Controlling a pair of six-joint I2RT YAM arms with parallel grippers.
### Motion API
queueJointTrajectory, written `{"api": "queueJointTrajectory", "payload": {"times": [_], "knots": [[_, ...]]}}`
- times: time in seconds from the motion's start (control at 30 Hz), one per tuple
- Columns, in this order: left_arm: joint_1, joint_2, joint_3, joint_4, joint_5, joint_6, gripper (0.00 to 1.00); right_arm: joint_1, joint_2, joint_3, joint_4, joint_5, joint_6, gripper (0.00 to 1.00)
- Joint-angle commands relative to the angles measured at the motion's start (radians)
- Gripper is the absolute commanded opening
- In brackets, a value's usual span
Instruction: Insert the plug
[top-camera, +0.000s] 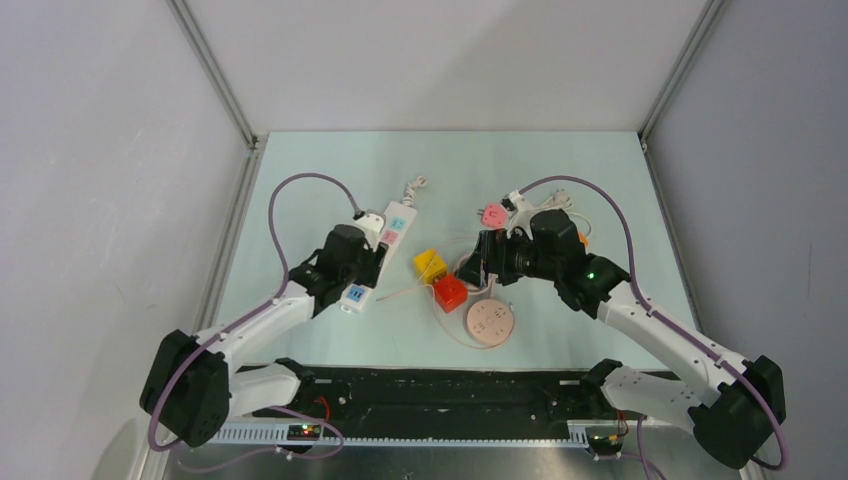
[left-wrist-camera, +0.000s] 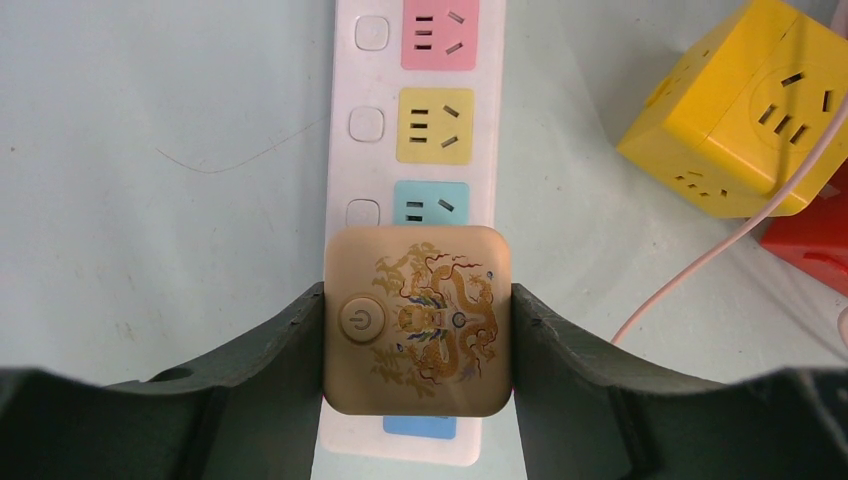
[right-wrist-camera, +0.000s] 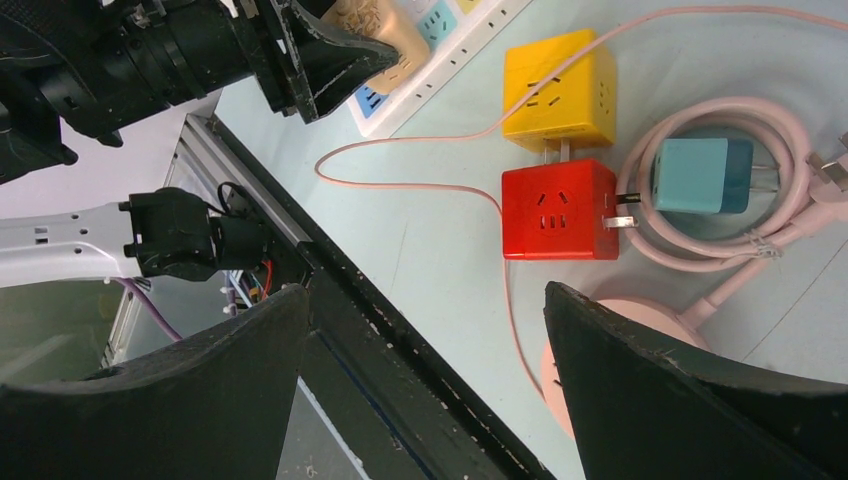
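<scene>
Mint-green table (top-camera: 330, 165) carries a white strip (left-wrist-camera: 345, 70) of coloured sockets, lying lengthwise ahead of the left arm. Left gripper (left-wrist-camera: 417, 300) is clamped on the gold plug (left-wrist-camera: 415, 335), one finger pressed against each side. The plug sits squarely over the strip's near end, partly covering a blue socket, though whether its pins are seated I cannot tell. Right gripper (right-wrist-camera: 422, 295) hangs spread wide with nothing between its fingers, above the middle of the table and well apart from the strip. Yellow cube (right-wrist-camera: 558, 88) and red cube (right-wrist-camera: 557, 208) sit just beside each other. A teal adapter (right-wrist-camera: 700, 175) lies beside the red cube inside coiled pink cable (right-wrist-camera: 660, 120).
</scene>
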Motion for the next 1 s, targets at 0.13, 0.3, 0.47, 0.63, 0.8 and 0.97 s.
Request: {"api": "queueJointTrajectory", "payload": {"times": [0.13, 0.3, 0.47, 0.63, 0.8, 0.97], "knots": [[-0.006, -0.076, -0.047, 0.057, 0.002, -0.033, 0.00, 0.010, 0.013, 0.026, 0.003, 0.008, -0.006, 0.91], [-0.005, -0.110, -0.047, 0.078, 0.050, -0.089, 0.01, 0.013, 0.011, 0.026, 0.007, 0.007, -0.006, 0.91], [-0.049, -0.059, -0.036, 0.090, 0.073, -0.159, 0.02, 0.019, 0.013, 0.026, 0.005, 0.016, -0.001, 0.91], [-0.104, 0.039, -0.029, 0.084, -0.022, -0.205, 0.00, 0.033, 0.019, 0.026, 0.004, 0.027, 0.003, 0.91], [-0.136, 0.073, -0.040, 0.089, -0.102, -0.281, 0.00, 0.038, 0.013, 0.026, -0.007, 0.041, -0.004, 0.91], [-0.190, 0.097, -0.073, 0.127, -0.150, -0.335, 0.00, 0.039, 0.007, 0.026, -0.021, 0.051, -0.009, 0.91]]}}
